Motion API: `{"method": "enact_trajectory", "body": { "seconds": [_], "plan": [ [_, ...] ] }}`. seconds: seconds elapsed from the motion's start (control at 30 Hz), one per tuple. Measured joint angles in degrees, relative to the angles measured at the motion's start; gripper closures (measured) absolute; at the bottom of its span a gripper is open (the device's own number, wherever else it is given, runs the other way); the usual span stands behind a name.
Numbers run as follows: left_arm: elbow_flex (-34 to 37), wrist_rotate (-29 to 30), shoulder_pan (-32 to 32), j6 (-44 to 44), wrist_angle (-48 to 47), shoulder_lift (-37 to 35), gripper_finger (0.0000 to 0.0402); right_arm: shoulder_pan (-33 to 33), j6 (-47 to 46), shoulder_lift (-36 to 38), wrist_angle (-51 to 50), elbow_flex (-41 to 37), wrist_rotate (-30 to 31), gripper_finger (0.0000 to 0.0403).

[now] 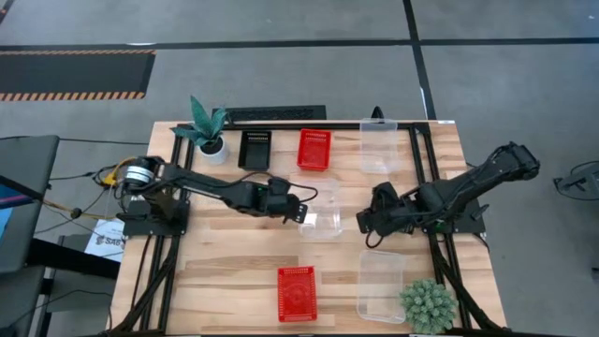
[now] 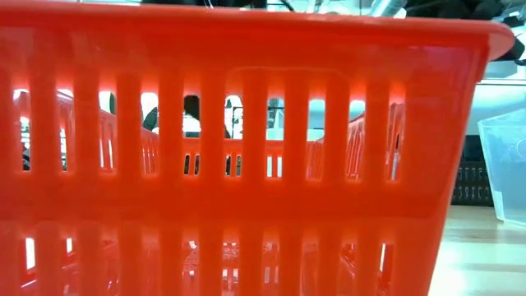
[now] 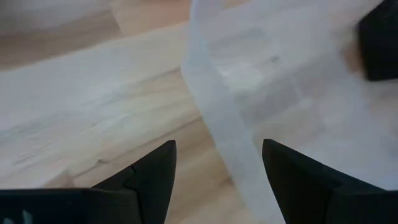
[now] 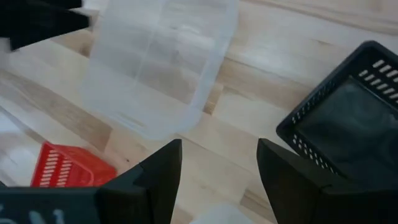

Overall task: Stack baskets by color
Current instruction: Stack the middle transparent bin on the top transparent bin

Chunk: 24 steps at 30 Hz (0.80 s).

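A clear basket (image 1: 325,213) sits upright mid-table. My left gripper (image 1: 306,210) is open at its left side. In the left wrist view its fingers (image 3: 152,180) stand on either side of the basket's near wall (image 3: 217,118), above it and apart from it. My right gripper (image 1: 364,225) hangs open just right of that basket with nothing between its fingers (image 4: 155,180). A red basket (image 1: 296,292) rests at the near edge and fills the low view (image 2: 246,164).
Along the far edge stand a black basket (image 1: 255,148), a red basket (image 1: 314,149) and a clear basket (image 1: 378,145). Another clear basket (image 1: 380,285) lies near right. Potted plants stand far left (image 1: 208,129) and near right (image 1: 429,305).
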<state>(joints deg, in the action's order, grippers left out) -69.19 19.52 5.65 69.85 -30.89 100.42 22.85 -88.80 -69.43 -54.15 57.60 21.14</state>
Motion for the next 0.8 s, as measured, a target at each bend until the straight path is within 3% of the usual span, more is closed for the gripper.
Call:
{"method": "enact_trajectory", "body": {
  "seconds": [0.23,0.63,0.8],
  "plan": [
    [-0.64,-5.09,-2.06,-2.89,4.63,3.55,0.0192,2.78,-4.19,0.5,-2.75,0.0,2.85,0.0173],
    [-0.96,-9.18,-3.52,-7.45,7.88,4.95,0.0381,1.74,-4.34,1.13,-6.09,0.0,6.78,0.0173],
    [-0.87,-10.91,-3.67,-8.07,10.01,6.7,0.04,-5.92,-1.53,1.48,-8.82,-0.02,12.24,0.0174]
  ]
}}
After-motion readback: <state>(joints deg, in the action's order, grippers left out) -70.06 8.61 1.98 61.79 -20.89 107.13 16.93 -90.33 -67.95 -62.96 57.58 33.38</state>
